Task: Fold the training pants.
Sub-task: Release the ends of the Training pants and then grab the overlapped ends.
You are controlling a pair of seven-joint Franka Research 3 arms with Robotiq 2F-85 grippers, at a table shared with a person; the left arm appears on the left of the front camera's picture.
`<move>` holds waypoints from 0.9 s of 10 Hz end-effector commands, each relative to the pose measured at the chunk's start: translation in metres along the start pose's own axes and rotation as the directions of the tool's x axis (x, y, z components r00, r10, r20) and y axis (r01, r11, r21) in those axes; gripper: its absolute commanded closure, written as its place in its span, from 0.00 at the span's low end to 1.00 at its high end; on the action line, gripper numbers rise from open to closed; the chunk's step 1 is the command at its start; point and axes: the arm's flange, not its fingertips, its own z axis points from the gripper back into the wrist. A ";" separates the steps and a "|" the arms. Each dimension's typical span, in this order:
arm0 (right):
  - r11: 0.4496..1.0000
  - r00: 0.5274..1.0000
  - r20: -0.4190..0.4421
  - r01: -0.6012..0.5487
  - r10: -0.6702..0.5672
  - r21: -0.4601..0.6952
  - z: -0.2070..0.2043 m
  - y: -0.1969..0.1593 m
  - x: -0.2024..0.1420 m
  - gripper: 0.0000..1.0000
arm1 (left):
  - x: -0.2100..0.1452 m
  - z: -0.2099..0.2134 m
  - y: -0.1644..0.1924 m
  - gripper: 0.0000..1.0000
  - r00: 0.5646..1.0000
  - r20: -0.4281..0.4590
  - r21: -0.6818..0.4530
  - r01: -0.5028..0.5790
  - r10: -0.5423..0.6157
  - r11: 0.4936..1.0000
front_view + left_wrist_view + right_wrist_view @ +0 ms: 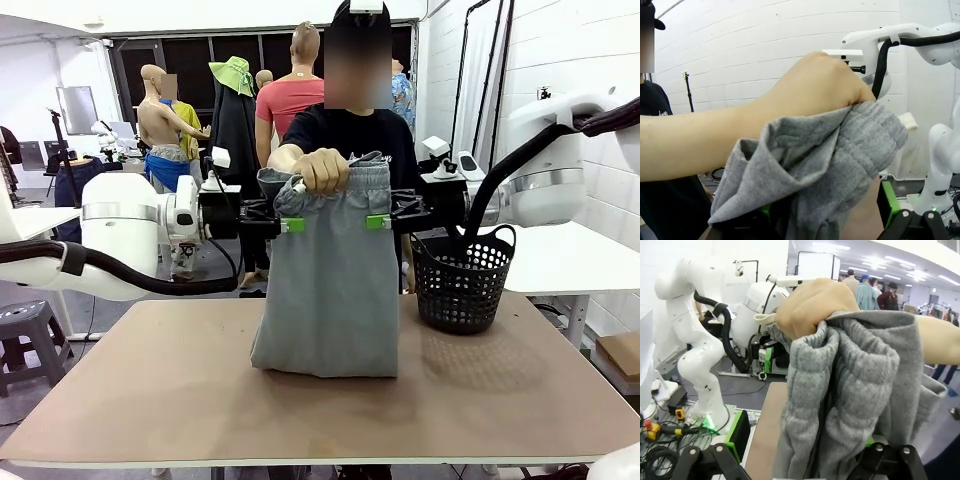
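Currently: training pants, light grey jersey, hanging from a person's hand bunched at the waistband, with the lower end resting on the table. Handling, by judgement: soft, light and limp; likely to sag and slip from a shallow pinch. Best hold: the thick elastic waistband at each outer edge. Left gripper and right gripper flank the cloth just below the waistband, jaws spread wide, clamping nothing.

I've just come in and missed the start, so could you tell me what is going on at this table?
A person's hand holds the grey training pants up by the waistband, their lower end resting on the table. The left gripper and right gripper sit at either side just below the waistband, jaws open with fabric between them. A black basket stands beside.
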 end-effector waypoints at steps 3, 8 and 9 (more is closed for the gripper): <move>0.996 0.999 -0.002 0.034 -0.034 -0.078 0.023 0.017 -0.002 0.00 | 0.008 0.022 -0.004 0.00 1.000 0.019 0.037 0.002 -0.002 0.999; 0.989 1.000 0.025 0.022 -0.019 -0.143 0.043 0.027 0.002 0.00 | 0.007 0.040 -0.008 0.00 1.000 0.007 0.082 0.003 -0.003 0.997; 0.986 0.999 0.031 0.018 -0.013 -0.163 0.047 0.029 0.003 0.00 | 0.006 0.039 -0.008 0.00 1.000 0.009 0.065 0.015 -0.016 0.998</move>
